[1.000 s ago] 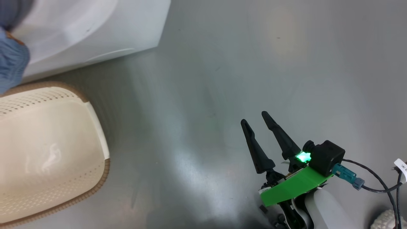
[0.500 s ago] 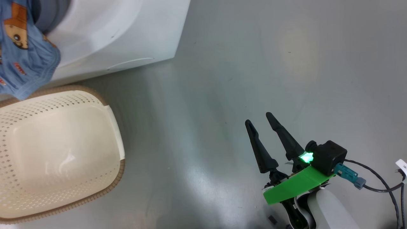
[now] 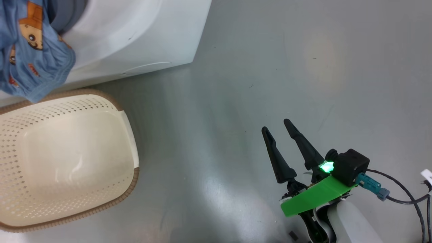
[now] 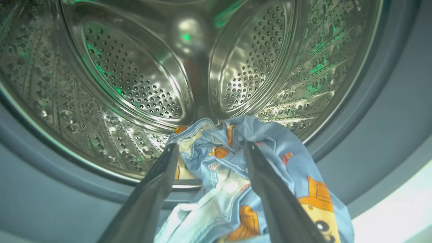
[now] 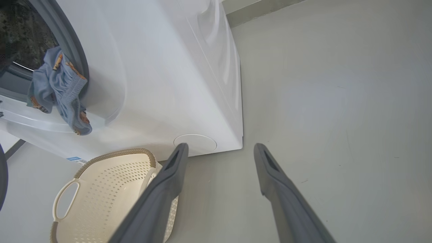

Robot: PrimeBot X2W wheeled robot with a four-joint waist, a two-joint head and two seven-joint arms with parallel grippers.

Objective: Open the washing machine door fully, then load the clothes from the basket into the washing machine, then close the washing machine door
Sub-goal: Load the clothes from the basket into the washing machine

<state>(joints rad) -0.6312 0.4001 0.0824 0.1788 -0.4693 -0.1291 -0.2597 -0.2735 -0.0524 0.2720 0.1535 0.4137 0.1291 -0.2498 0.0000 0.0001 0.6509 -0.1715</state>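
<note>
The washing machine (image 3: 135, 37) stands with its mouth uncovered; only the edge of its open door is in view. Light blue printed clothes (image 5: 57, 91) hang over the grey ring (image 4: 381, 111) at the mouth, half in the steel drum (image 4: 135, 77) and half down the white front. My left gripper (image 4: 210, 145) is at the mouth, open, with those clothes (image 4: 236, 175) lying between its spread fingers. The cream basket (image 3: 130, 189) sits on the floor in front of the machine with nothing in it. My right gripper (image 3: 275, 125) hovers open over bare floor, far right of the basket.
The grey floor (image 3: 270, 67) stretches right of the machine. A round flap (image 5: 195, 144) and a blue sticker (image 5: 75, 158) mark the machine's lower front, just behind the basket (image 5: 111, 189). Dark cables (image 3: 405, 199) trail by my right wrist.
The head camera has swung, sliding the machine and basket rightward in the picture and bringing more of the hanging blue clothes into it. My right gripper has kept its pose.
</note>
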